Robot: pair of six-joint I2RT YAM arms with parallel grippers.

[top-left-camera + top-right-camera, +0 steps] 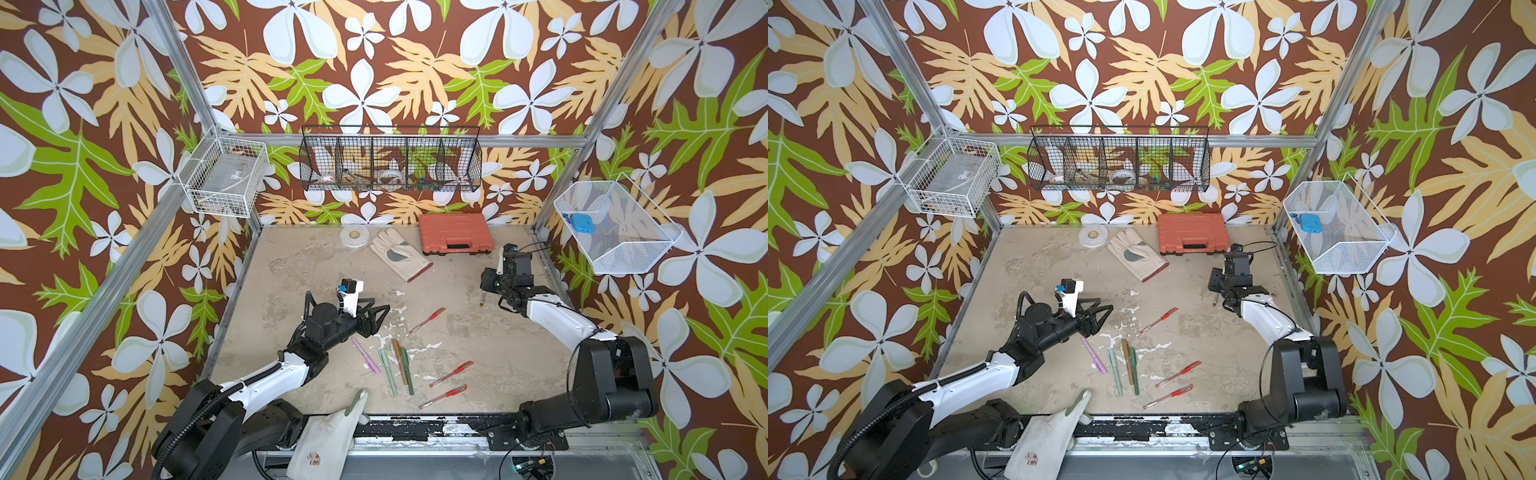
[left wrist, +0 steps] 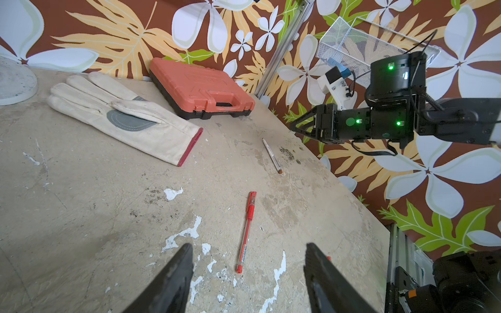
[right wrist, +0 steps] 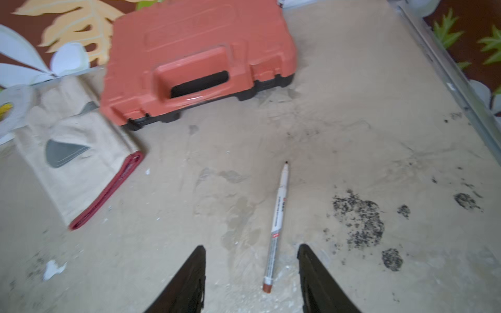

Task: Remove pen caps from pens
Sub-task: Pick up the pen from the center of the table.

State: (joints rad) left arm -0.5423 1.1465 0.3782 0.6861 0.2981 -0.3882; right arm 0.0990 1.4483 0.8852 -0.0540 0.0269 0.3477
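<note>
Jaws apart and empty on both. Left end effector (image 1: 384, 311) should pinch the red gel pen (image 1: 427, 321), at its three o'clock, mid-barrel; right end effector (image 3: 251, 246) pulls the cap (image 1: 438, 311).

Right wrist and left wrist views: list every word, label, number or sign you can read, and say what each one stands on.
On the white marker: a line of dark print and a small red mark along the barrel, too blurred to read.
On the red gel pen: a pale label near the tip end, too small to read.
On the orange case: a moulded panel on the lid, no lettering legible.
No text can be quoted from either view.
</note>
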